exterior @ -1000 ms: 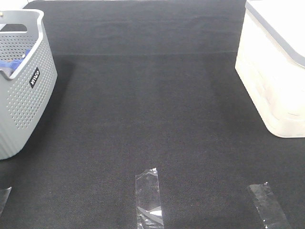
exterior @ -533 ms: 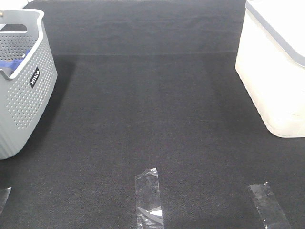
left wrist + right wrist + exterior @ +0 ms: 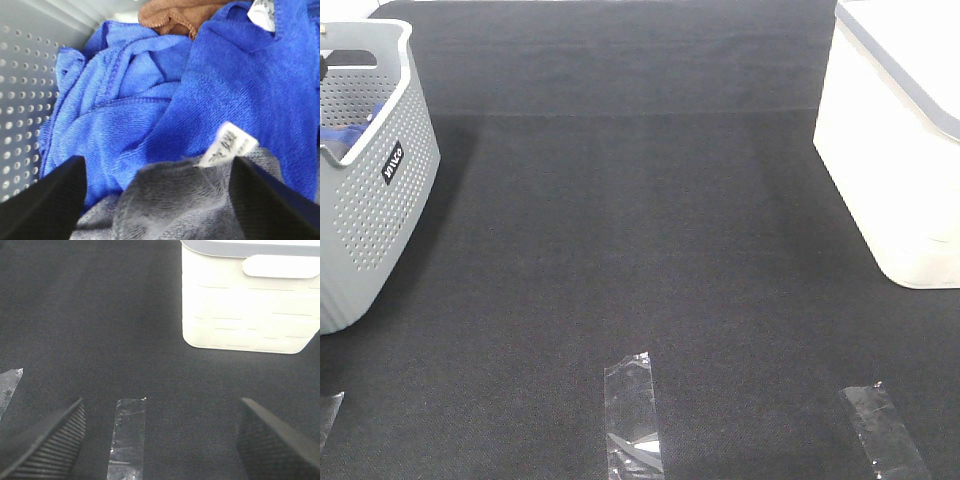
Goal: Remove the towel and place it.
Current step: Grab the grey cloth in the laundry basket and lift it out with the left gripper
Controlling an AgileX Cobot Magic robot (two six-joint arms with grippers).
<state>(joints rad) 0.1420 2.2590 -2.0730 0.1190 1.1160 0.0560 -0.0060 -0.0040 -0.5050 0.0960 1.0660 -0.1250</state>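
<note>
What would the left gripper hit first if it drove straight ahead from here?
The left gripper would most likely meet the grey towel first, bunched between its open fingers. The blue cloth lies beyond; depth is hard to judge.

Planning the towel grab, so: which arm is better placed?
Left. The left gripper, open, is inside the basket right over the towel; the right gripper hangs over the mat, nearer the white bin.
</note>
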